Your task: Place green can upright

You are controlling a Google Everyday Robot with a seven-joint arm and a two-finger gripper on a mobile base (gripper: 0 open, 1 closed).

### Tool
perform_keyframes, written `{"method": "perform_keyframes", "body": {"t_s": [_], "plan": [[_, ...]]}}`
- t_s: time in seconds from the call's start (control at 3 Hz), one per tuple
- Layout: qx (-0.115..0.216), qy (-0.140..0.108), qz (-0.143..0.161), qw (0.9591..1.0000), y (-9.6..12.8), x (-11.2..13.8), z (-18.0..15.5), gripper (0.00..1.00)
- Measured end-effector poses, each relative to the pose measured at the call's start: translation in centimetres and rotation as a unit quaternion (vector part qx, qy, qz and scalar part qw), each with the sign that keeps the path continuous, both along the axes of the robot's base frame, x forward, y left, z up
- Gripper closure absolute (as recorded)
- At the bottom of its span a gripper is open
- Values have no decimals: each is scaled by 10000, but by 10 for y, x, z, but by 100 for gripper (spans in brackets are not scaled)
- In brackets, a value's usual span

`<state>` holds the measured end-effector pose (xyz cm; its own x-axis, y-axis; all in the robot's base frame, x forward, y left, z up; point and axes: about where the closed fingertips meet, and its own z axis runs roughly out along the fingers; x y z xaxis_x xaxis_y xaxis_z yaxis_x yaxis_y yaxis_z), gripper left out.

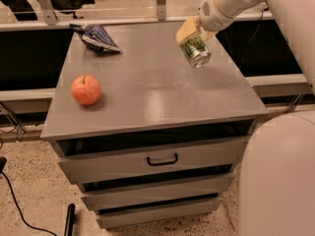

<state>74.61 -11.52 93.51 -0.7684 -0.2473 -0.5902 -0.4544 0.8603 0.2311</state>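
Observation:
The green can (195, 50) has a green body and a silver end that faces down and toward the camera. It hangs tilted in the air above the right rear part of the grey cabinet top (152, 87). My gripper (192, 35) comes in from the upper right on the white arm and is shut on the can's upper part, with tan fingers (183, 30) on either side of it. The can does not touch the top.
A red apple (85, 90) sits on the left side of the top. A crumpled blue chip bag (96, 36) lies at the back left. The cabinet has drawers with a black handle (162, 160) below. My white robot body (278, 176) fills the lower right.

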Motion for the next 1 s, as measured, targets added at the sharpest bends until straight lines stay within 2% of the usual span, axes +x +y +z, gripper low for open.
{"method": "perform_keyframes", "body": {"t_s": [0.33, 0.67, 1.0], "plan": [[233, -422, 174, 9987, 1, 3, 6, 100], [1039, -1138, 430, 9871, -12, 1, 10, 100], [1960, -1826, 547, 9619, -39, -11, 25, 100]]}}
